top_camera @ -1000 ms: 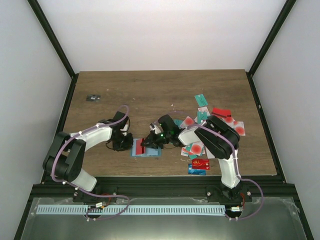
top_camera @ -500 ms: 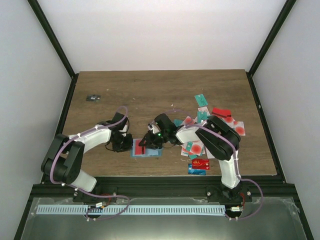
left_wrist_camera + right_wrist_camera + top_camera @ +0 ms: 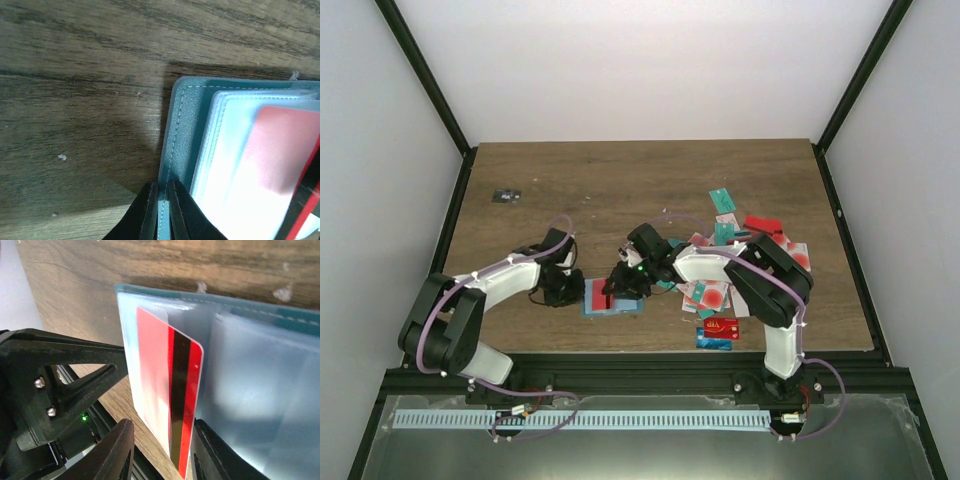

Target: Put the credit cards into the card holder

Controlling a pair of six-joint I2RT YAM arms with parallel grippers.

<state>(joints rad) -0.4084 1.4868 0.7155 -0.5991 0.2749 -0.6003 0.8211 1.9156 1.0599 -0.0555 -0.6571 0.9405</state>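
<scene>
The card holder (image 3: pixel 612 299) lies open and flat on the table (image 3: pixel 620 190), and every place below is told from it. A red card with a black stripe (image 3: pixel 176 405) sits part-way in one of its clear pockets: the side away from the stripe shows pale behind the plastic, while the striped side is bare. The card's long axis runs along the stripe, one end pointing back at my right gripper (image 3: pixel 162 457), which hovers over the holder. Its jaws stand apart on either side of the card's near corner, and bare wood shows between one finger and the card, so I judge the card released, not pinched. My left gripper (image 3: pixel 161 210) is at the holder's left edge, clamped shut on the stitched teal cover and pinning it down. The right arm is the nearer one to the card, so I think any nudge to seat it deeper falls to that hand, pushing across the holder toward my left gripper. Most of the other credit cards (image 3: pixel 720 292) lie heaped to the right of the holder, well beyond my right wrist. I cannot see how deep the pocket goes. From above, my right wrist hides the holder's right half.
</scene>
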